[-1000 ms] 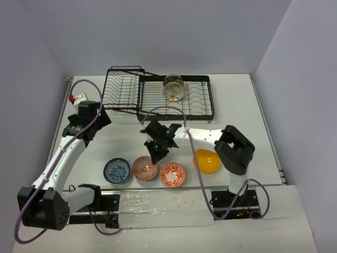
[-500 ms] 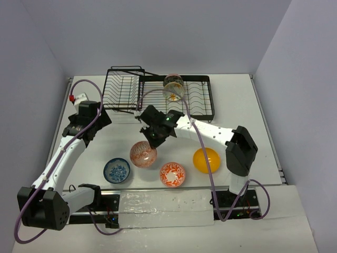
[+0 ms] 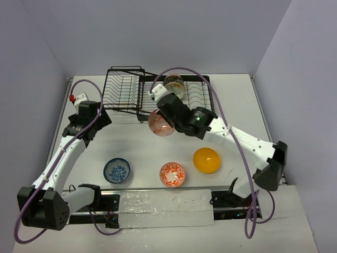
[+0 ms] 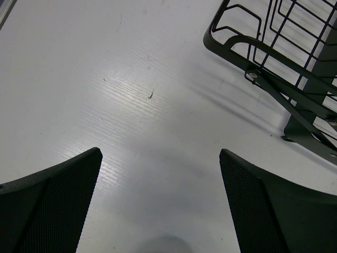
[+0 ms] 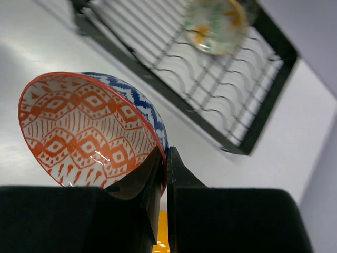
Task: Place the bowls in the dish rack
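My right gripper (image 3: 164, 119) (image 5: 166, 158) is shut on the rim of the pink-red patterned bowl (image 3: 160, 123) (image 5: 89, 126). It holds the bowl tilted in the air, just in front of the dish rack (image 3: 210, 101) (image 5: 247, 142). A white bowl with green-orange leaves (image 3: 173, 87) (image 5: 216, 21) stands on edge among the rack's dividers. On the table near the arms' bases sit a blue patterned bowl (image 3: 116, 170), an orange-red floral bowl (image 3: 172, 174) and a plain orange-yellow bowl (image 3: 206, 160). My left gripper (image 3: 101, 118) (image 4: 160, 158) hangs open over bare table, left of the rack's basket end (image 4: 284, 68).
The rack's tilted basket section (image 3: 122, 89) lies at its left end. Grey walls close in the table at the back and on both sides. The right arm's cable (image 3: 210, 84) arcs over the rack.
The right arm has lifted the pink-red bowl out of the row of bowls and carried it away from the bases, up to the rack's front edge. The left arm has not moved.
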Motion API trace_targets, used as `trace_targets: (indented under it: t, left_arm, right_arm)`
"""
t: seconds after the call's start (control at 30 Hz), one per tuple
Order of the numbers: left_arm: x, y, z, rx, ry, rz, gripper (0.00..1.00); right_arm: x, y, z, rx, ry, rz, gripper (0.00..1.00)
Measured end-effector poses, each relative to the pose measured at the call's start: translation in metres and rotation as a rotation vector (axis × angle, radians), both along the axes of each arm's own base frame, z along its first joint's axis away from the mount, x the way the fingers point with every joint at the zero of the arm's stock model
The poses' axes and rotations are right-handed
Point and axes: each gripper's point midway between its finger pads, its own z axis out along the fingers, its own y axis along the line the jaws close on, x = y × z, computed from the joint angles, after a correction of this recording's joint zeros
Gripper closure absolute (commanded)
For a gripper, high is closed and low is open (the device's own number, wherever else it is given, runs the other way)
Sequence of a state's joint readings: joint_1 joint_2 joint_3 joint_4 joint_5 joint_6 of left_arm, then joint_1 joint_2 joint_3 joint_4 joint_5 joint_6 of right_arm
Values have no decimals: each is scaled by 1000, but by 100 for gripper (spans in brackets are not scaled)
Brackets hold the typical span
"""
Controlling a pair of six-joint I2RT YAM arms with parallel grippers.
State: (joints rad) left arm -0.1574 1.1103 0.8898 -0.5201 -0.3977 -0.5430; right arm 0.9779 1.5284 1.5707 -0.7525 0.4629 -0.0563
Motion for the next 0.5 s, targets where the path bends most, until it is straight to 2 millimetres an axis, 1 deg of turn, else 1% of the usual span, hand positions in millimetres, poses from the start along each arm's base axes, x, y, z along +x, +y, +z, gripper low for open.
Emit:
trace_targets:
  t: [0.07, 0.13, 0.2, 0.37, 0.43, 0.5]
  left_arm:
    - [0, 0, 0, 0, 0, -1, 1]
    - [0, 0, 0, 0, 0, -1, 1]
    - [0, 0, 0, 0, 0, 0, 1]
    - [0, 0, 0, 1, 0, -1, 1]
    - [0, 0, 0, 1, 1, -1, 1]
    - [0, 0, 0, 2, 1, 0, 1]
  right_arm:
    - [8, -25, 4, -47, -89, -48, 100]
    - [20, -43, 6, -81, -140, -98, 100]
    - [36, -56, 10, -93, -181, -151, 100]
    - [78, -99, 15, -121, -274, -286, 100]
    - [90, -111, 17, -130, -306, -313, 100]
    - [102, -118, 18, -146, -345, -326, 100]
